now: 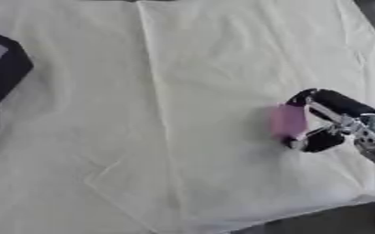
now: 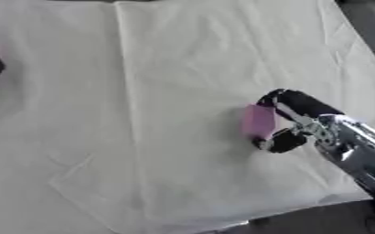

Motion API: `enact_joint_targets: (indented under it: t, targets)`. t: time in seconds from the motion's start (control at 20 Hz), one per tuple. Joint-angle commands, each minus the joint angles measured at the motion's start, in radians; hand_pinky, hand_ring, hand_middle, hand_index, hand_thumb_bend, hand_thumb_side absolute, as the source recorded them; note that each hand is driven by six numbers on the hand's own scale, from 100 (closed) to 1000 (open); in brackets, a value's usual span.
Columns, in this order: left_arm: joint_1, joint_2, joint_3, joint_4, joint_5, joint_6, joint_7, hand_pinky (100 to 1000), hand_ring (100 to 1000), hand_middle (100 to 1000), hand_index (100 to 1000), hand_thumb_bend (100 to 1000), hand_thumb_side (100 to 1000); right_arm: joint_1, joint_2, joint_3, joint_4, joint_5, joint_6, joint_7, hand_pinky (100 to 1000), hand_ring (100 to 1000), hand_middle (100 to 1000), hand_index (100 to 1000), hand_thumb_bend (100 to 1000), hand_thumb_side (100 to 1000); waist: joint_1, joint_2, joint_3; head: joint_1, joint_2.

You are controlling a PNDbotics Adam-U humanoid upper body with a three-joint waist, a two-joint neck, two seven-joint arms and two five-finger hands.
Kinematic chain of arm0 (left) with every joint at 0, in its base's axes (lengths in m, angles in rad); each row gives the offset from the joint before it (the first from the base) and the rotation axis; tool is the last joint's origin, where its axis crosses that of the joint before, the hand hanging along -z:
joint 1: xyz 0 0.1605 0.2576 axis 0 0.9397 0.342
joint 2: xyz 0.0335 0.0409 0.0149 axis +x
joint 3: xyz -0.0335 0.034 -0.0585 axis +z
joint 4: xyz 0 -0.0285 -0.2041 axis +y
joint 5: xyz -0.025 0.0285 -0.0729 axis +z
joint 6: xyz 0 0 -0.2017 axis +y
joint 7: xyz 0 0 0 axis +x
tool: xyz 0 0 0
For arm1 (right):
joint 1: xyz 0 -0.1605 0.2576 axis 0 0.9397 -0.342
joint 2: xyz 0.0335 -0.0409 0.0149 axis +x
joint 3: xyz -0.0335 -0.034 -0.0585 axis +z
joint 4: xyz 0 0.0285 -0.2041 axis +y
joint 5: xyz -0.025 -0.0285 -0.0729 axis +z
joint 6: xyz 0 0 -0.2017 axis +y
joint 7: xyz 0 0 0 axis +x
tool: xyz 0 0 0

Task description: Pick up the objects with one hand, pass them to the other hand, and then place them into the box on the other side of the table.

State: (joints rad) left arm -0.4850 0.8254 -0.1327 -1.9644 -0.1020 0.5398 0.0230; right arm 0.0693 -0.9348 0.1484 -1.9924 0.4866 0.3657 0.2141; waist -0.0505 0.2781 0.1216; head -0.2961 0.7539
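Note:
A small pink object [image 1: 287, 119] sits at the right of the white cloth, between the curled fingers and thumb of my right hand [image 1: 332, 119]. The black fingers [image 1: 334, 101] arch over its top and the thumb [image 1: 317, 140] presses at its lower side. Whether the pink object rests on the cloth or is lifted off it I cannot tell. A black box [image 1: 5, 68] with a pale inside lies at the far left edge, cut off by the frame. My left hand shows in neither view.
A creased white cloth [image 1: 183, 91] covers the table. Its front edge [image 1: 302, 215] runs diagonally at the lower right, with dark floor beyond. The table's right edge shows at the upper right corner.

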Motion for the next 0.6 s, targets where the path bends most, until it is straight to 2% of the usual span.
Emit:
enact_joint_targets:
  t: [0.05, 0.25, 0.6]
  targets:
    - [-0.009, 0.020, 0.013, -0.015, -0.003, -0.004, 0.001, 898, 661, 715, 665, 653, 255, -0.002, -0.024, -0.013, -0.008, -0.012, -0.003, -0.022, 873, 767, 605, 667, 416, 100, 0.003, -0.014, -0.001, 0.006, -0.010]
    - [-0.006, 0.022, 0.014, -0.016, -0.001, -0.004, 0.004, 898, 661, 715, 664, 654, 258, -0.004, -0.018, -0.024, -0.008, -0.044, -0.014, -0.076, 853, 742, 570, 569, 401, 100, 0.003, -0.020, -0.002, 0.012, -0.007]
    - [0.001, 0.026, 0.016, -0.017, 0.003, -0.002, 0.009, 898, 661, 714, 663, 657, 263, -0.006, -0.004, -0.041, -0.008, -0.105, -0.041, -0.149, 841, 736, 560, 554, 396, 100, 0.003, -0.031, -0.007, 0.025, -0.004]
